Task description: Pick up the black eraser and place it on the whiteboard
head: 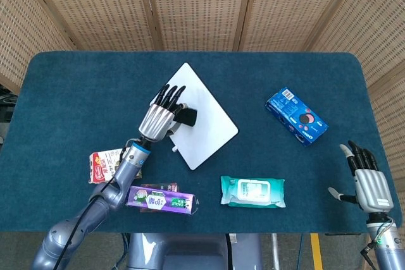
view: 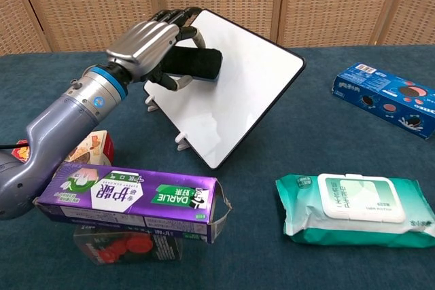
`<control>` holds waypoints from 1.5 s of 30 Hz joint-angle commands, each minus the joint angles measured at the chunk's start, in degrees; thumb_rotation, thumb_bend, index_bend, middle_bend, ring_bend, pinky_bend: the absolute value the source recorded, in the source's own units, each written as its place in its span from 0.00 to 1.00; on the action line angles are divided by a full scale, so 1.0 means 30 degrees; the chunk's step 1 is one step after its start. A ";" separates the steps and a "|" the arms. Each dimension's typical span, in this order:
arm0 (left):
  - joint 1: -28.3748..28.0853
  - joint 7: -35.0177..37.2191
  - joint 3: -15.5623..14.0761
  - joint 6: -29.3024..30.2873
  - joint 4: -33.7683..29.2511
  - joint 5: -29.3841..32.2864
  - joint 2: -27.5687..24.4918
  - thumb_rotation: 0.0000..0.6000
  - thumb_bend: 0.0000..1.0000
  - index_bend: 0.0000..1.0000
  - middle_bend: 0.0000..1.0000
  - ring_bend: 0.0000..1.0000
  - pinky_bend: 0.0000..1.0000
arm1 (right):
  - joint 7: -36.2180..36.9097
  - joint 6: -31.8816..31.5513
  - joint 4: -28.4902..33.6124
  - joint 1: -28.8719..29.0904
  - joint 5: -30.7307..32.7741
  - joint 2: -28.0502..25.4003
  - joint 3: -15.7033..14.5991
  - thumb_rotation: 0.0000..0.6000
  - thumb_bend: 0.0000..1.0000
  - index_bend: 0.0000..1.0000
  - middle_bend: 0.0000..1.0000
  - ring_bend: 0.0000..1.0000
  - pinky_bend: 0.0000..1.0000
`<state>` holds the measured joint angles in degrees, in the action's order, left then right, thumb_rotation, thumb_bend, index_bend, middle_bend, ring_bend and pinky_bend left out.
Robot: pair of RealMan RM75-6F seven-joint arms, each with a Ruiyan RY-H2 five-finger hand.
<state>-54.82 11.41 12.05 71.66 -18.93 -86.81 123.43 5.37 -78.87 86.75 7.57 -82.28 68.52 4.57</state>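
Black eraser gripped (over the board), tilted white whiteboard on table

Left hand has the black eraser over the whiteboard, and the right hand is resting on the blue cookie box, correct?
Not quite. The left hand does hold the black eraser over the whiteboard, but the right hand is open near the table's edge, well apart from the blue cookie box. The head view shows it.

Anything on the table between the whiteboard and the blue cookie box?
Nothing: in the head view the stretch from the whiteboard to the cookie box is bare blue cloth. The wipes pack lies nearer the robot, off that line.
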 commanded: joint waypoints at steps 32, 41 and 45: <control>-0.0867 0.1444 -0.0841 -0.0715 0.2369 0.0558 0.1182 1.00 0.31 0.39 0.00 0.00 0.00 | -0.0140 -0.0065 -0.0082 0.0052 -0.0014 0.0145 0.0053 1.00 0.05 0.02 0.00 0.00 0.00; -0.0931 0.1189 -0.0850 -0.0992 0.2422 0.0803 0.1176 1.00 0.27 0.39 0.00 0.00 0.00 | -0.0193 -0.0131 -0.0026 0.0050 -0.0067 0.0140 0.0052 1.00 0.05 0.03 0.00 0.00 0.00; -0.0991 0.1070 -0.0817 -0.1045 0.2385 0.0908 0.1187 1.00 0.27 0.39 0.00 0.00 0.00 | -0.0148 -0.0126 -0.0030 0.0042 -0.0073 0.0126 0.0038 1.00 0.05 0.02 0.00 0.00 0.00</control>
<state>-57.77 14.65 9.59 68.52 -11.76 -84.12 126.99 4.93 -79.24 86.66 7.70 -82.50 68.89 4.69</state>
